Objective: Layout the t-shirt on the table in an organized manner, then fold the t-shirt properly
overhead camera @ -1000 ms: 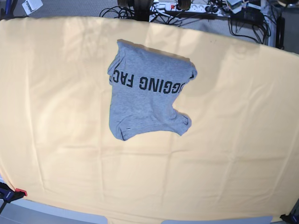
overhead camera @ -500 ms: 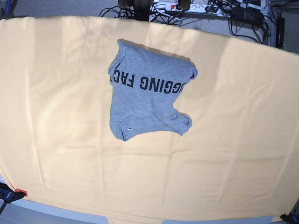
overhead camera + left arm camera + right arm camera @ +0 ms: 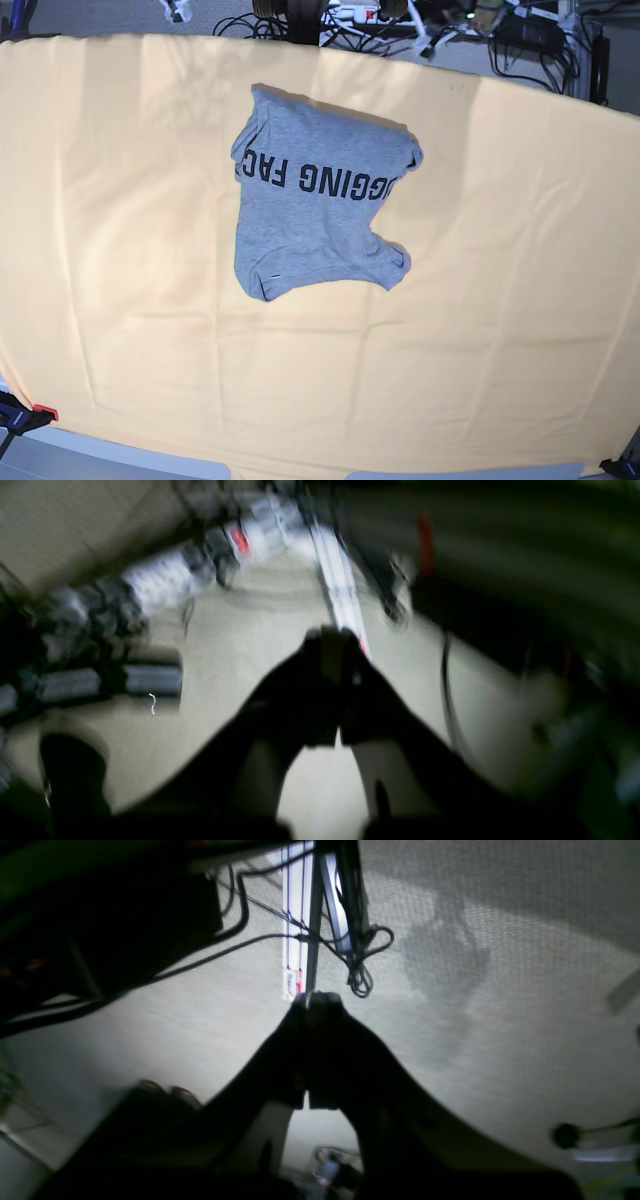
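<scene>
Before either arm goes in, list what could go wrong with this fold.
1. The t-shirt lies bunched, with its lettering cut off by folds at both ends; a pinch may catch several layers and worsen the bundle.
2. The table cover is loose and creased, so low jaws might snag it too.
3. Both the left gripper and the right gripper have their jaws shut and must open before reaching the cloth.
</scene>
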Tool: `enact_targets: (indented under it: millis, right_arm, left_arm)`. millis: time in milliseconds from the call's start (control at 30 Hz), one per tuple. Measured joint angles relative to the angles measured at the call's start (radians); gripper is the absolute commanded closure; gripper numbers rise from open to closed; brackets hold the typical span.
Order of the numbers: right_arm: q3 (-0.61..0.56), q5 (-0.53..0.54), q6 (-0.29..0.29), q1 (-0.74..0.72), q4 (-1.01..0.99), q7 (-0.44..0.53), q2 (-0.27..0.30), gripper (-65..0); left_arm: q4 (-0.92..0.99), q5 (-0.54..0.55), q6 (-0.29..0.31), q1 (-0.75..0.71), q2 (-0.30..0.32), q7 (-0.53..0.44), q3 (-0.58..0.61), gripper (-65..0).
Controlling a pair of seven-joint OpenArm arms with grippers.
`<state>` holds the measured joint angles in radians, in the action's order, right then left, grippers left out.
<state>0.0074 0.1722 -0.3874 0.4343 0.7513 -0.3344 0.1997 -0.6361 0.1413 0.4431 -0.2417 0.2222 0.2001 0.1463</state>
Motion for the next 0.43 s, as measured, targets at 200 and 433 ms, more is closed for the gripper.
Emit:
enact_targets:
  millis: [200, 433]
  right_arm:
    - [-0.037, -0.110, 0.142, -0.070, -0.031, 0.038, -0.058, 0.0]
    - [-0.038, -0.155, 0.190, -0.079, -0.032, 0.082, -0.123, 0.0]
  left_arm:
    - [0.235, -0.009, -0.273, 0.115, -0.059, -0.286, 0.175, 0.0]
    - [0.244, 0.059, -0.301, 0.107, -0.119, -0.301, 0.258, 0.0]
